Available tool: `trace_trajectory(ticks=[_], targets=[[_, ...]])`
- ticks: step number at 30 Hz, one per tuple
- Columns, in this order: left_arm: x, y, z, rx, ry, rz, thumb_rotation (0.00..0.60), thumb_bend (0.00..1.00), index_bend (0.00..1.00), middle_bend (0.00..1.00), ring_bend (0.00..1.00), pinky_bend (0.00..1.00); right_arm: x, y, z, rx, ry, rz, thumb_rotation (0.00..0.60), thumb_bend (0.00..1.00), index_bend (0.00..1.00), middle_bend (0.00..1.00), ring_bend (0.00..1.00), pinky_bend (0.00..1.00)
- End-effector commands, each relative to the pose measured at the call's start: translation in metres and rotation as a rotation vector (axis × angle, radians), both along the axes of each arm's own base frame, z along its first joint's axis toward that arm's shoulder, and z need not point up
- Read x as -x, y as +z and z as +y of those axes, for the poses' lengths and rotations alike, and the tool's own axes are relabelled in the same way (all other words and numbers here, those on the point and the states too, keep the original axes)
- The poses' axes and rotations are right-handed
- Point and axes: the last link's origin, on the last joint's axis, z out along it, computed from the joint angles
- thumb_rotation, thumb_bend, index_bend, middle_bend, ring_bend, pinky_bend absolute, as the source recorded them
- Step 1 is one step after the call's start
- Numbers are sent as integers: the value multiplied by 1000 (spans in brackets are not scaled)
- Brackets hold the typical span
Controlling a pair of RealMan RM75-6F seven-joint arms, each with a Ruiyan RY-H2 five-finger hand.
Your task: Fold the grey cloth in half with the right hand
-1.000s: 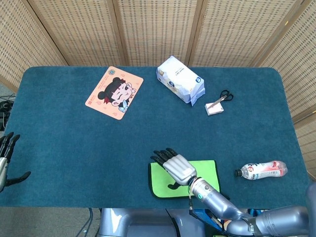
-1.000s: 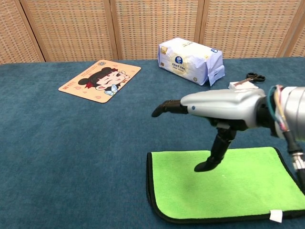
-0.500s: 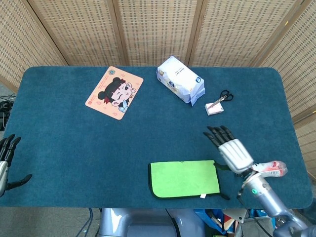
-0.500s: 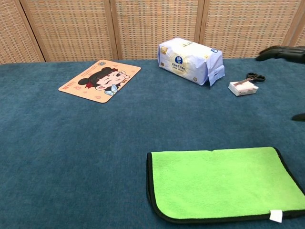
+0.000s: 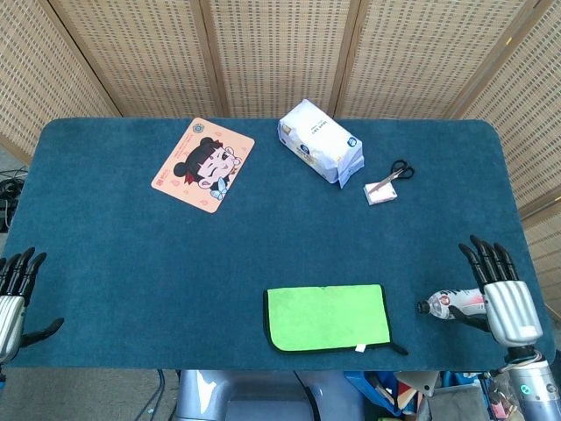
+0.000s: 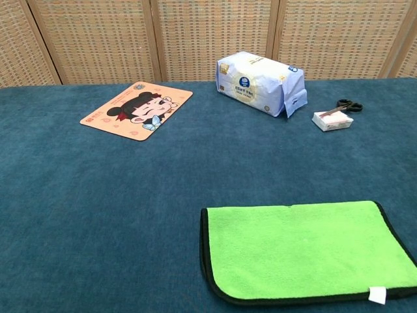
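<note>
The cloth [image 5: 327,317] lies flat near the table's front edge; its upper face is bright green with a dark border, and a small white tag sits at its front right. The chest view shows the cloth [image 6: 306,251] alone, with no hand over it. My right hand [image 5: 500,294] is at the table's front right corner, fingers spread and holding nothing, well to the right of the cloth. My left hand [image 5: 12,296] hangs off the table's front left edge, fingers apart and empty.
A plastic bottle [image 5: 458,303] lies on its side just left of my right hand. At the back are a cartoon mouse pad [image 5: 203,164], a pack of tissues [image 5: 320,141], scissors [image 5: 401,169] and a small white box [image 5: 380,192].
My right hand rose off the cloth and swung right, from over the cloth to the front right corner, leaving the chest view. The cloth stays flat. My left hand barely moved.
</note>
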Motion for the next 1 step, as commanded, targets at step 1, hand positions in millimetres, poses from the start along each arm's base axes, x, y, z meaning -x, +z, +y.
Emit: trace_trajectory(ticks=[1], targets=[[0, -1, 1, 5, -7, 1, 600, 149, 0, 0, 0, 0, -2, 6, 8, 23, -3, -8, 600, 0, 0, 0, 0, 0]])
